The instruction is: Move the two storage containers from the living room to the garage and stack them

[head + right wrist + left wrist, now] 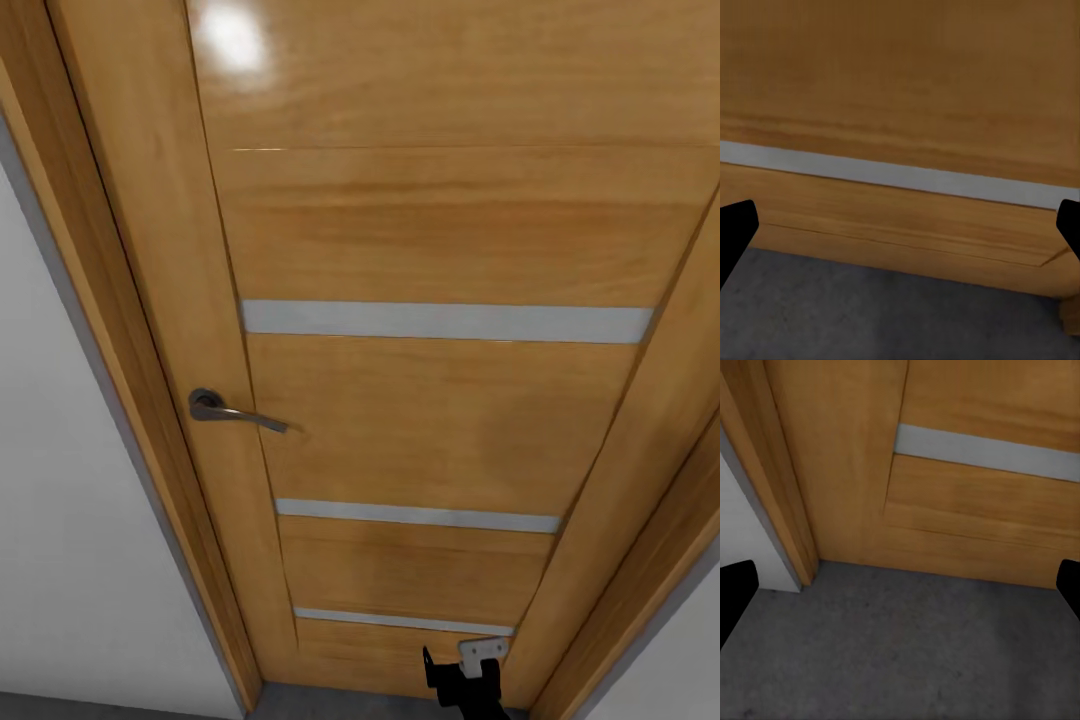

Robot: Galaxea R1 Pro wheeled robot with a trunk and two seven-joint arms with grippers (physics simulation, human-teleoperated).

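Both grippers look spread wide with nothing in them: in the left wrist view the left gripper [900, 592] has its black fingertips [735, 592] way out at the two sides of the picture, and the right gripper [900, 232] is the same deal in its own wrist view. From the head camera we can see a bit of black and grey gripper hardware [468, 672] low down against the door. We're parked right up against a closed wooden door [430, 420], honey-coloured with three grey horizontal strips [445, 322] and a dark metal lever handle [232, 410] toward its left edge. Its wooden frame [110, 330] runs down both sides, with plain pale wall [60, 540] beyond it. Underneath is the dark grey rough concrete floor [907, 652], meeting the door's bottom edge. Room ahead is basically nil, door's right in our face. No orange-red storage containers anywhere in our shots.
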